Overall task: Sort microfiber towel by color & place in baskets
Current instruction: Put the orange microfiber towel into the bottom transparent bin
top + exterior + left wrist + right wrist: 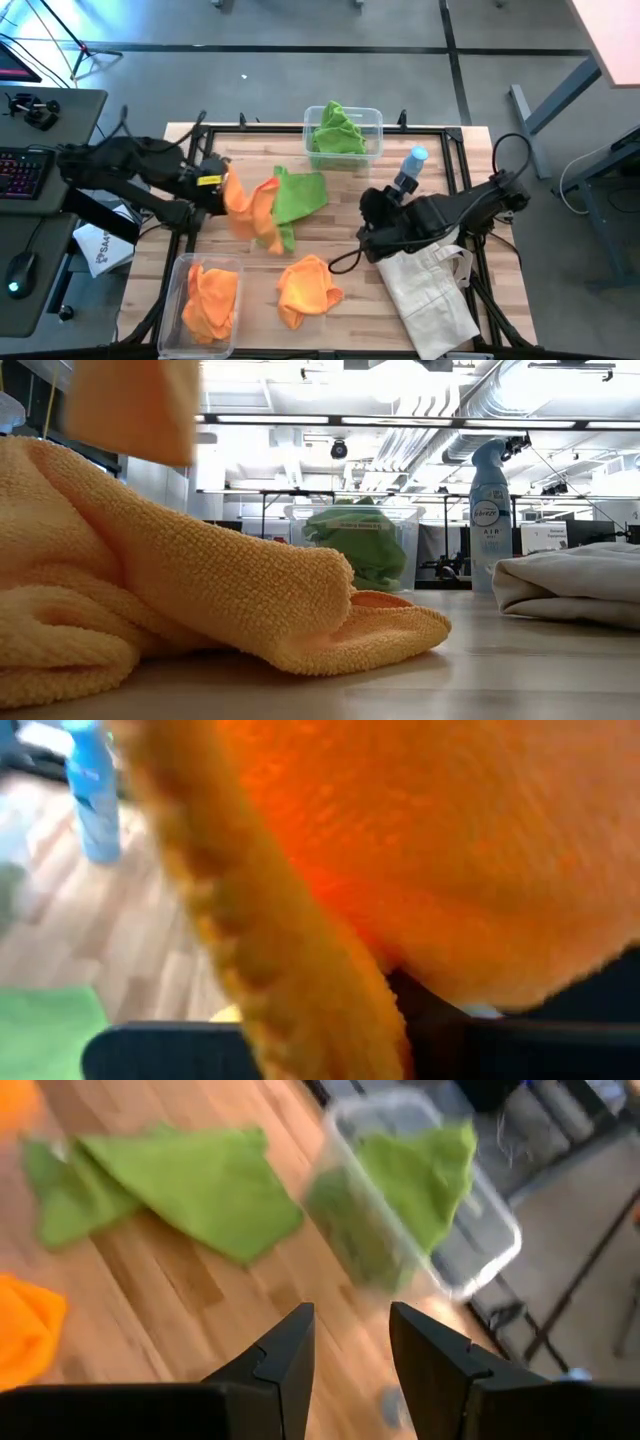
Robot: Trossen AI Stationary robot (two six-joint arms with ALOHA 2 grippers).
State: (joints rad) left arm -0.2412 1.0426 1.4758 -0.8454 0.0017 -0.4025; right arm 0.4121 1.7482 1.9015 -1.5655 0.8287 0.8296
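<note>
Two matte-black jointed robot arms with bulky housings. The left arm [130, 165] carries a small yellow label near its wrist; black cables loop off the right arm [470, 205]. The right tool [350, 1365] has two flat, angular, dark fingers [285, 1360] with stepped inner edges.

My left tool [222, 190] is clamping an orange towel [248, 205], dangling it beside a green towel [298, 192] over the desk [350, 270].
</note>
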